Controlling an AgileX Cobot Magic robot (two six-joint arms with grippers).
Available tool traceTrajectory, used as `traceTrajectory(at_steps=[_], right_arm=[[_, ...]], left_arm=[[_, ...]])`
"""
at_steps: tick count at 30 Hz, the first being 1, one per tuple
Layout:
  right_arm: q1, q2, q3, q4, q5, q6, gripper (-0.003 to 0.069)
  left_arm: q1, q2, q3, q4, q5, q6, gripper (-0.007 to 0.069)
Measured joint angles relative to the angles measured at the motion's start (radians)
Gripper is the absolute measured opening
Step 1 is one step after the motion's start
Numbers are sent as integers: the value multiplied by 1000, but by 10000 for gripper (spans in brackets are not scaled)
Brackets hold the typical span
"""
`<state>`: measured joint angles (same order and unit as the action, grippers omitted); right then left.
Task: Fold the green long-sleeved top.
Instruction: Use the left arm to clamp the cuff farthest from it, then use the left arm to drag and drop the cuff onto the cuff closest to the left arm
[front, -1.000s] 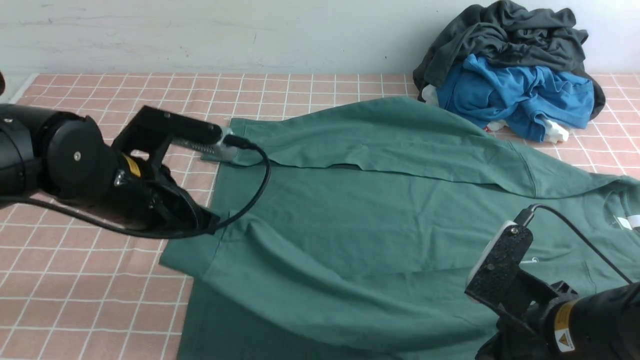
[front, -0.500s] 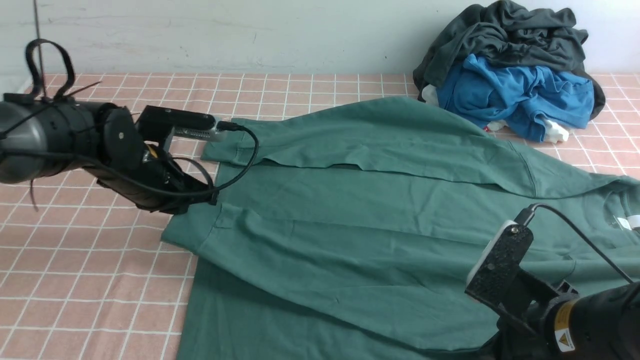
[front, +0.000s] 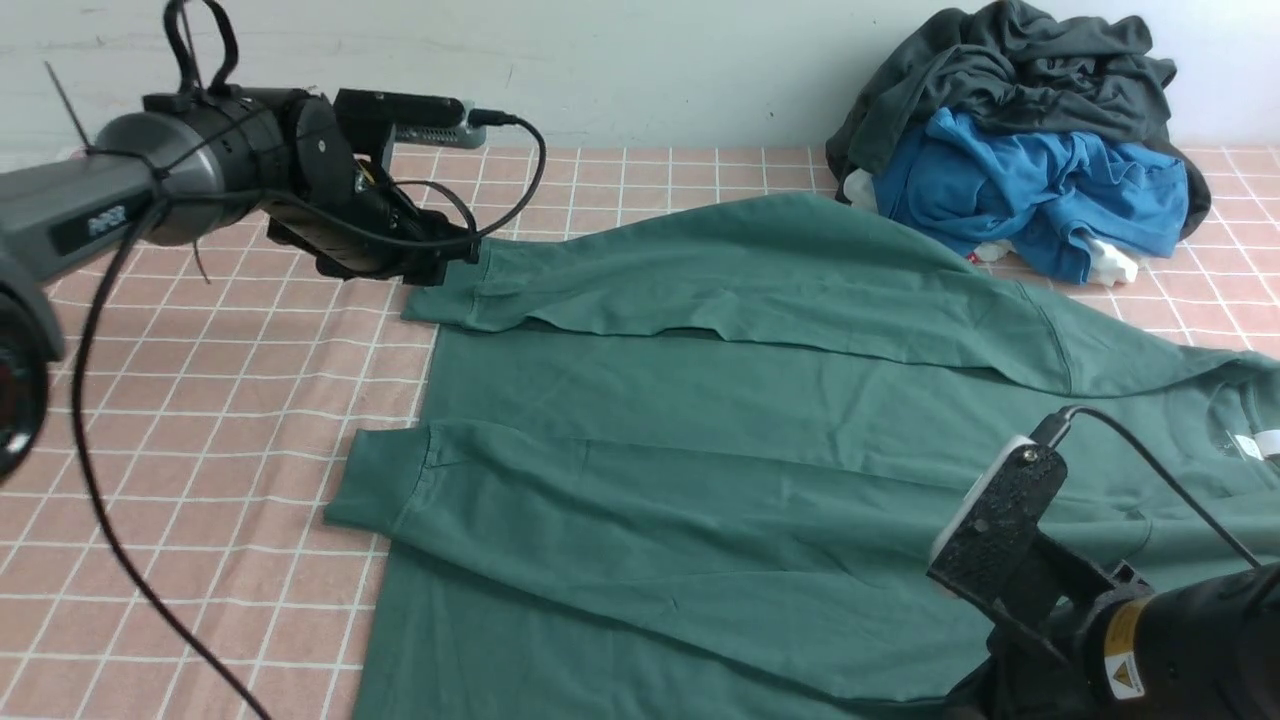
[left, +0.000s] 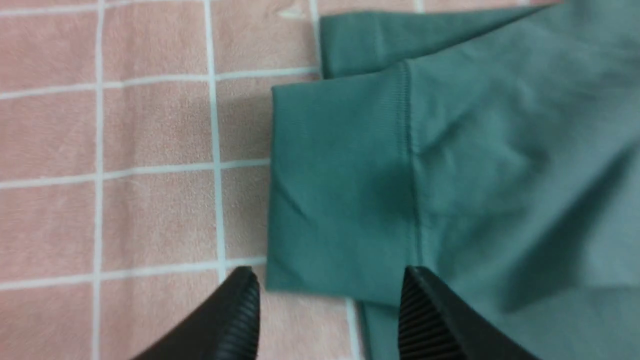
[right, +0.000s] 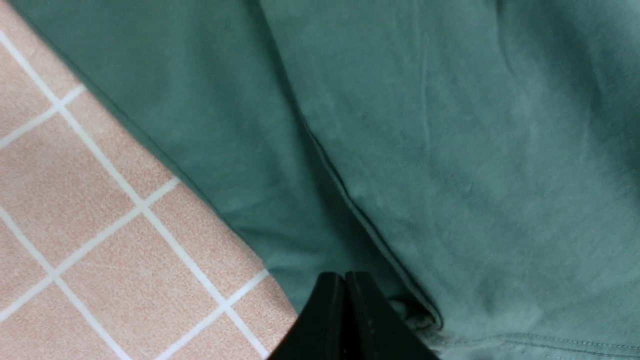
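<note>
The green long-sleeved top (front: 760, 420) lies spread on the pink checked cloth. Both sleeves are folded across its body, with the near cuff (front: 375, 485) and the far cuff (front: 450, 300) at its left edge. The white neck label (front: 1255, 443) shows at the right. My left gripper (front: 450, 262) hovers open and empty just above the far cuff; in the left wrist view that gripper (left: 330, 300) straddles the cuff (left: 340, 190). My right gripper (right: 345, 280) is shut at the top's near right part (right: 450, 175), empty and above the cloth. In the front view its fingers are hidden.
A heap of a dark charcoal garment (front: 1010, 70) and a bright blue garment (front: 1030, 190) sits at the back right by the wall. The pink checked cloth (front: 200, 430) lies bare to the left of the top. The left arm's cable (front: 90, 480) hangs over it.
My left gripper let go of the near sleeve cuff and moved back to the far cuff. The near sleeve has settled flat across the body. The right arm has barely moved.
</note>
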<state>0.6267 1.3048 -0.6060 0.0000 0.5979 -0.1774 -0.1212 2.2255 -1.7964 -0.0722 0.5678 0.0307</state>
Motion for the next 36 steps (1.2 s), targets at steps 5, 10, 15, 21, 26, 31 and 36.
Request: traceTrajectory(at_steps=[5,10,15,21,26,31,36], right_arm=[[0,0,0,0,0,0,-14],[0,0,0,0,0,0,-14],[0,0,0,0,-2,0,-14],[0,0,0,0,-3,0,-14],[0,0,0,0,-3,0,-14],[0,0,0,0,9,-1,-14],[0,0,0,0,12,-1,-14]], left_arm=[[9,101,-68,-4,8,-15,351],[11,127,-81,-14,3,-22,195],[11,120,-82,1,4,-24,22],[11,29,-81,14,122,-23,17],[7,-132,-81,21,466,42,17],[4,-204,69,41,614,83,17],[-3,-233,295,42,483,85,19]])
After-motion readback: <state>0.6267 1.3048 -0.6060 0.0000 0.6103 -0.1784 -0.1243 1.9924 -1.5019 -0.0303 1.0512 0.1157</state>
